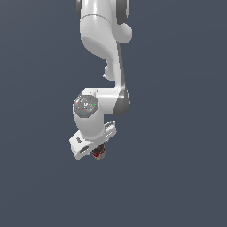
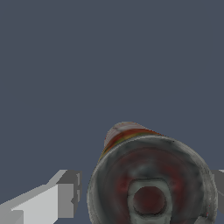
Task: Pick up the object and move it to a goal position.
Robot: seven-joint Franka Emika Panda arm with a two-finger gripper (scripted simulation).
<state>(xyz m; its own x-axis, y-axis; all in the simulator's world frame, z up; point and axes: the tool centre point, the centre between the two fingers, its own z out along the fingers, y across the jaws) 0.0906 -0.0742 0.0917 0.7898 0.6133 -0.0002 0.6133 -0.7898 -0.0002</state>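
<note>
The object (image 2: 151, 183) is a small can with a dark grey round top and red-and-white sides. In the wrist view it fills the space between my two fingers (image 2: 65, 194), close under the camera. One finger shows beside the can with only a sliver of gap, and the other touches it at the frame's edge. In the exterior view my gripper (image 1: 96, 150) points down from the white hand. Only the red and dark lower part of the object (image 1: 99, 154) peeks out below it. The gripper is open around the object.
A plain dark blue-grey surface (image 1: 177, 177) lies all around with nothing else on it. The white arm (image 1: 104, 48) rises above the hand toward the top of the exterior view. No goal marker shows.
</note>
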